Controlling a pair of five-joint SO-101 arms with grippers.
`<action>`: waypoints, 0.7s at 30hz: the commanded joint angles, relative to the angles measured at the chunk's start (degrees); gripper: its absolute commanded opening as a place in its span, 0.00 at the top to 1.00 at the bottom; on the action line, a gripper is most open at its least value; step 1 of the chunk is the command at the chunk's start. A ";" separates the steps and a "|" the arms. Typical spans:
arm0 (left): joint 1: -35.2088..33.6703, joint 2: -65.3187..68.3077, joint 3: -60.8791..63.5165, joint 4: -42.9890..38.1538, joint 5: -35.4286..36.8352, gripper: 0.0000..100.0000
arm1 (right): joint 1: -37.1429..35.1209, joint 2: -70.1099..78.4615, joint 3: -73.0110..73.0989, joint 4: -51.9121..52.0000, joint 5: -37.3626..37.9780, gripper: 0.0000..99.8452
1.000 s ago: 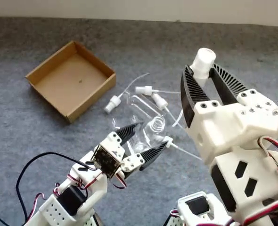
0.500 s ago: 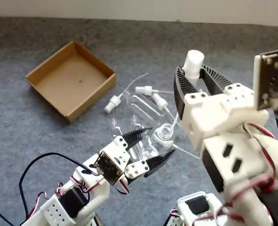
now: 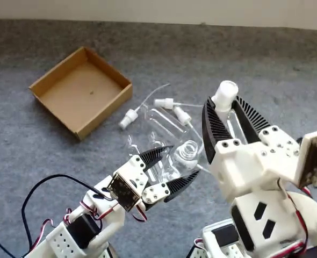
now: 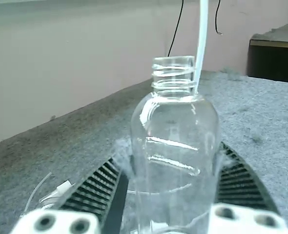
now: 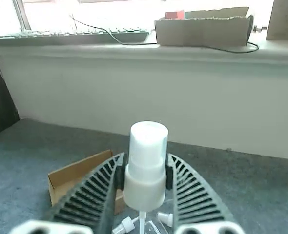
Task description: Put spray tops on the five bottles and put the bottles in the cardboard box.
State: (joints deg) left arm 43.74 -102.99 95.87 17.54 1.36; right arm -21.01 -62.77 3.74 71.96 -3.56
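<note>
Clear plastic bottle is sitting upright, clenched in the left end effector, neck open. The right end effector is gripping a white spray top above it, with its thin tube hanging beside the neck. A brown cardboard box is lying well apart on the grey table.

The bottle runs off the picture's edge, base unseen. The spray top loses its tube the same way. The loose bottles mid-bench melt together, count unclear.

The bottle is clear glossy plastic, the spray top smooth plastic, the cardboard box matt, the carpet rough.
</note>
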 commanded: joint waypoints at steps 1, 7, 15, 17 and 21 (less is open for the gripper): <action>0.66 -0.84 1.19 -1.05 0.70 0.85 | -0.48 -5.14 6.37 -11.03 -0.18 0.94; 0.66 -0.84 1.19 -1.05 0.70 0.85 | -0.48 -3.74 10.33 -15.08 -0.44 0.94; 0.48 -0.75 1.19 -0.97 0.70 0.85 | -0.48 -0.13 6.20 -14.55 -0.44 0.94; 0.22 -0.66 1.19 -0.97 0.70 0.85 | -0.48 -0.57 7.34 -14.73 -0.44 0.94; 0.13 -0.57 1.19 0.97 0.62 0.85 | -0.40 -0.92 6.29 -14.90 -0.44 0.94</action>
State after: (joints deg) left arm 43.74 -102.99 95.87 17.54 1.36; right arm -21.27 -63.82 12.62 58.59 -3.65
